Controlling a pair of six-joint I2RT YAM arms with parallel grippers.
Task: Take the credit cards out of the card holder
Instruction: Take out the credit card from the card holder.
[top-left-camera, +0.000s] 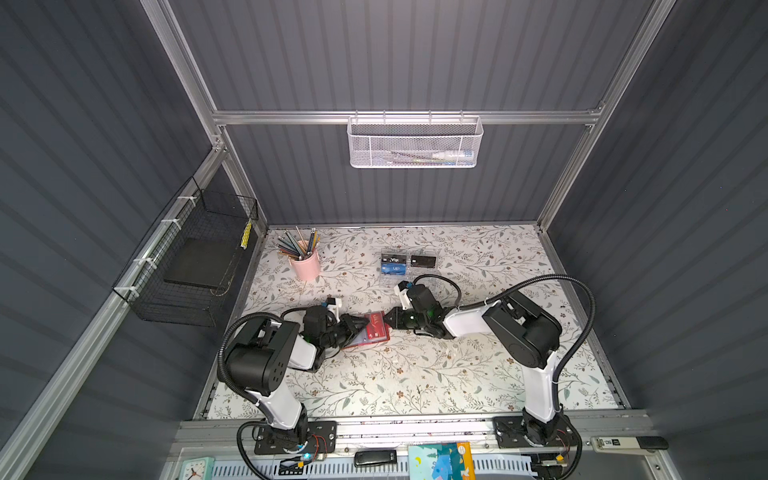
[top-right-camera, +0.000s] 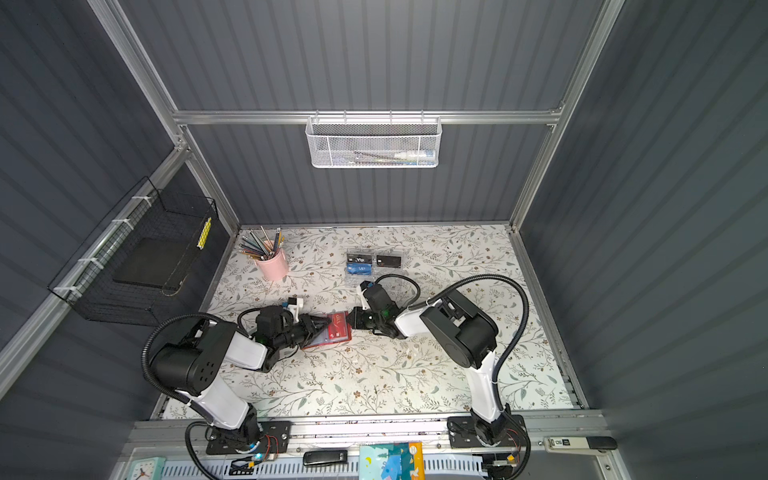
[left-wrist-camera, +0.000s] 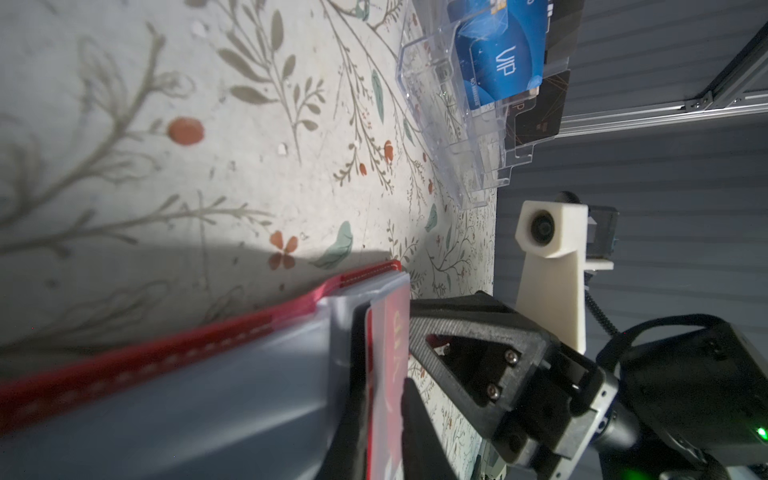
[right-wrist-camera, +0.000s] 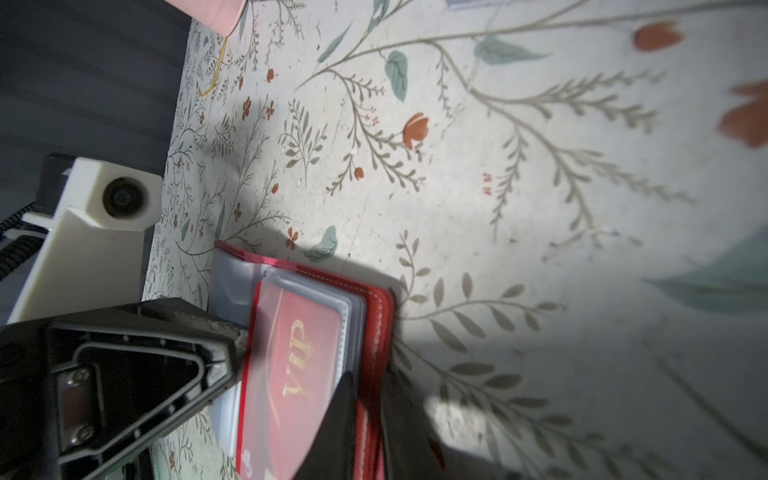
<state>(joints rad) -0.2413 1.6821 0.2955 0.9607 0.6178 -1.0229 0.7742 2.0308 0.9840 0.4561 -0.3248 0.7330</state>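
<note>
Where the floral worktop fills the lower middle of both top views, the entries run as follows.

- Card holder: red, lying open at frame centre, grey sleeve pages uppermost.
- Red VIP card: in the top sleeve, one edge jutting out.
- Left pincer: enters from frame left, fingers closing on that card's edge.
- Right pincer: enters from frame right, clamped on the holder's red cover.
- Clear acrylic box: above centre, holding a blue card and two black cards.
- Pink cup of pencils: upper left of the worktop.
</note>
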